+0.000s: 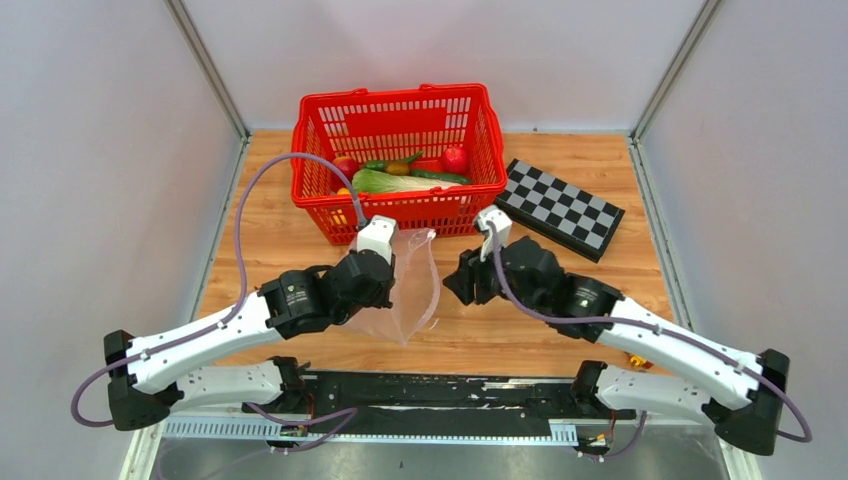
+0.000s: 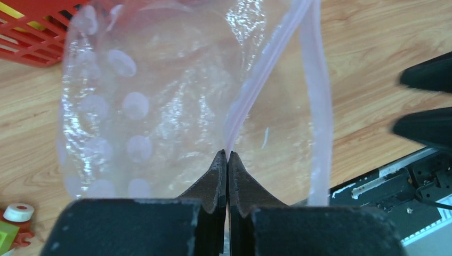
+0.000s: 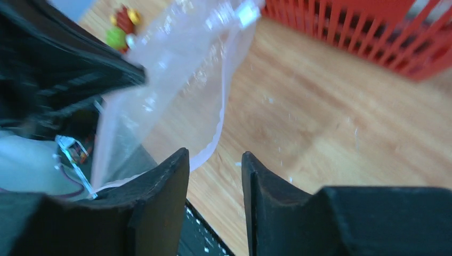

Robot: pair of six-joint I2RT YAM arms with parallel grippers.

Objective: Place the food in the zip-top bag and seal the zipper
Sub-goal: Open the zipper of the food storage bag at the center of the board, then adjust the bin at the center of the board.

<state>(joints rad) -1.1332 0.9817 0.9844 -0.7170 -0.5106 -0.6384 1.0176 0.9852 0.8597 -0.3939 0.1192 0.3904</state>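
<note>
The zip-top bag (image 1: 412, 285) hangs crinkled between my two grippers, above the wooden table. My left gripper (image 2: 228, 155) is shut on one lip of the zipper (image 2: 262, 66); the other lip (image 2: 321, 112) bows away, so the mouth gapes. The top view shows the left gripper (image 1: 393, 288) at the bag's left side. My right gripper (image 3: 216, 157) is open with nothing between its fingers, just right of the bag's edge (image 3: 210, 146), and the top view shows it (image 1: 452, 288) beside the bag. The food lies in the red basket: lettuce (image 1: 395, 183), cucumber (image 1: 440, 176), apple (image 1: 455, 158).
The red basket (image 1: 400, 105) stands at the back centre of the table. A folded checkerboard (image 1: 560, 208) lies to its right. Small toy blocks (image 2: 13, 224) sit on the wood near the left arm. A black rail (image 1: 420, 390) runs along the near edge.
</note>
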